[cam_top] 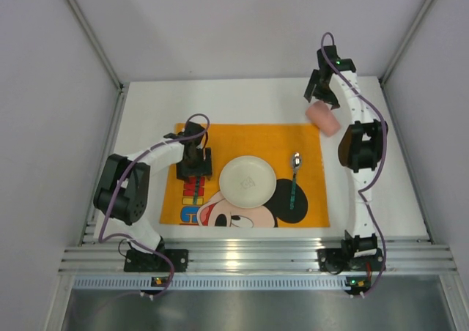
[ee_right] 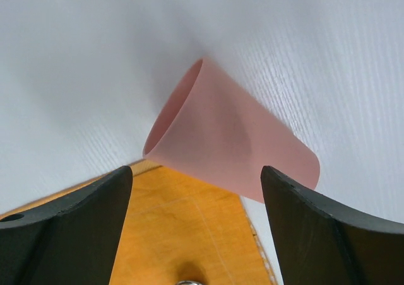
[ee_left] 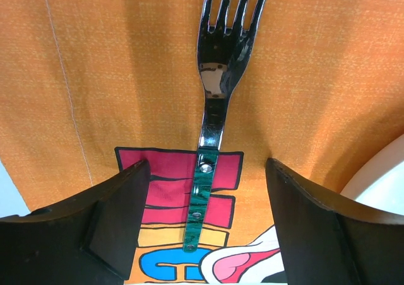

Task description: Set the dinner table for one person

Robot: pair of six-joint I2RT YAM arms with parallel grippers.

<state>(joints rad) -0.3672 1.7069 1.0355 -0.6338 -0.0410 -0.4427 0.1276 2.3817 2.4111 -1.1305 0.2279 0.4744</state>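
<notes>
Twin white-and-black arms on an aluminium rail (cam_top: 249, 256)
Left arm (cam_top: 121, 192) and right arm (cam_top: 359, 144): white links, black joint housings, a looping purple cable (cam_top: 325, 36) each; black bases (cam_top: 154, 258) bolted to the rail; broad matte-black fingers (ee_left: 120, 222).

Bright, even light from above, soft shadows. Specular glare on fork (ee_left: 216, 77) and front rail (cam_top: 234, 258). Wrist views slightly soft.

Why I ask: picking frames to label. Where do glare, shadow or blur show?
Top external: even light, a small glint on the spoon, the plate bright with little detail. Left wrist: bright reflections on the fork; the left fingers dark and soft. Right wrist: the cup throws a soft shadow on the table; the right fingers dark.
</notes>
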